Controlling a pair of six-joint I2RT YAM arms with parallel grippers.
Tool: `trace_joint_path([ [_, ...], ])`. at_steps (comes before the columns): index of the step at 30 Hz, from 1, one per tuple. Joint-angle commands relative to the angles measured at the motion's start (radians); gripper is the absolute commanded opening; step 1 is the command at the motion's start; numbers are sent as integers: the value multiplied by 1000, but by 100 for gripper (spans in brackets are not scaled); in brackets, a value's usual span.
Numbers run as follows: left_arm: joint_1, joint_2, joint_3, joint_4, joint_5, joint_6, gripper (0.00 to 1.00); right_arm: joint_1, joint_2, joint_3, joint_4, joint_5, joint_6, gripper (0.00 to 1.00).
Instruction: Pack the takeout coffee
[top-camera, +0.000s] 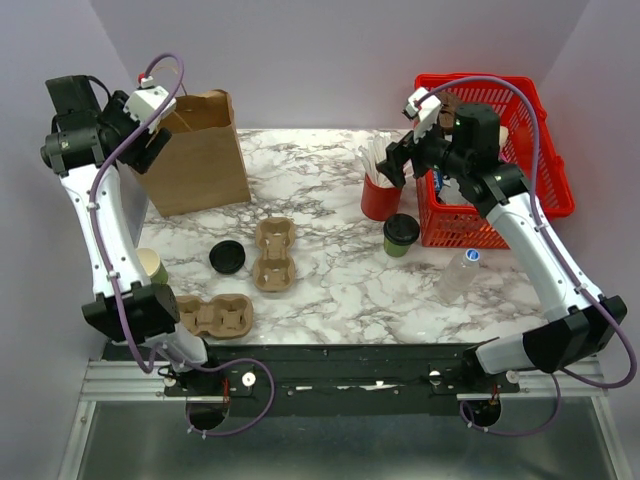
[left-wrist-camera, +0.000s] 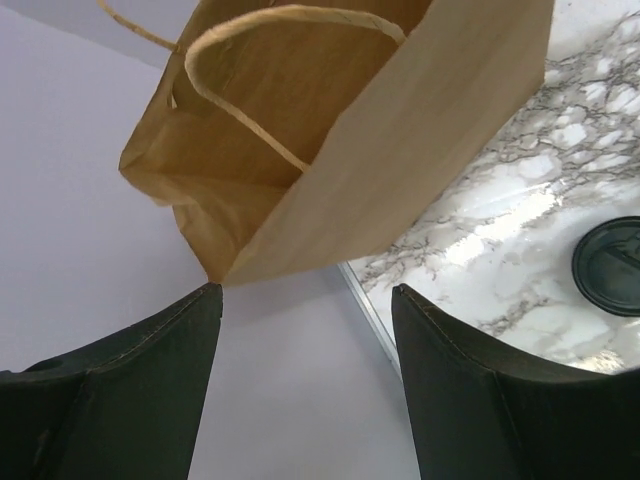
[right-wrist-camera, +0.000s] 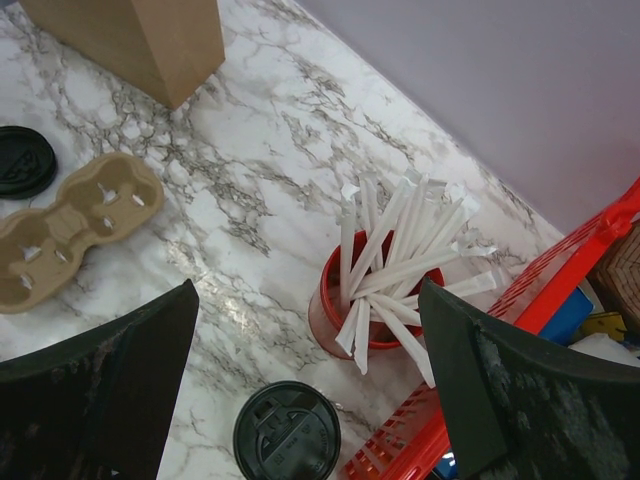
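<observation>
The takeout coffee (top-camera: 401, 234), an olive-green cup with a black lid, stands on the marble table beside the red basket. Its lid shows in the right wrist view (right-wrist-camera: 287, 436). My right gripper (top-camera: 395, 160) is open and empty, held high above the red cup of white sticks (top-camera: 379, 190) and the coffee; in its own view (right-wrist-camera: 310, 300) the jaws stand wide apart. My left gripper (top-camera: 150, 150) is open and empty at the far left, beside the brown paper bag (top-camera: 200, 150). In the left wrist view (left-wrist-camera: 305, 295) the bag's open mouth (left-wrist-camera: 330, 130) is just ahead.
A red basket (top-camera: 484, 230) with items stands at the back right. Two cardboard cup carriers (top-camera: 275, 254) (top-camera: 213, 315) lie on the table. A loose black lid (top-camera: 228, 257), a cream cup (top-camera: 152, 265) and a clear bottle (top-camera: 460, 275) are also there.
</observation>
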Motion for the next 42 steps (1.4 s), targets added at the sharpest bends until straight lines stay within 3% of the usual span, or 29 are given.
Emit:
trace_joint_path([
  [1, 3, 160, 112, 20, 14, 63, 77, -1, 14, -12, 17, -32, 8, 100],
  [8, -12, 268, 221, -43, 48, 169, 76, -1, -3, -35, 13, -26, 4, 100],
  [11, -18, 280, 225, -104, 75, 210, 68, -1, -12, -51, 20, -20, 4, 100],
  [14, -27, 279, 218, -144, 86, 225, 49, -1, -13, -55, 23, -17, 4, 100],
  [16, -37, 272, 215, -158, 114, 216, 31, -1, -12, -55, 21, -18, 2, 100],
  [18, -50, 263, 198, -142, 126, 199, 1, -1, -7, -52, 21, -20, -1, 100],
  [28, -139, 93, 150, 119, 178, 43, 0, -1, 26, -15, 21, 5, -15, 100],
  [33, -283, -5, 106, 245, 186, -14, 0, -1, 37, -5, 44, 48, -3, 100],
  [42, -475, -142, 23, 271, 151, -78, 0, -24, 20, 119, 99, 220, 37, 100],
])
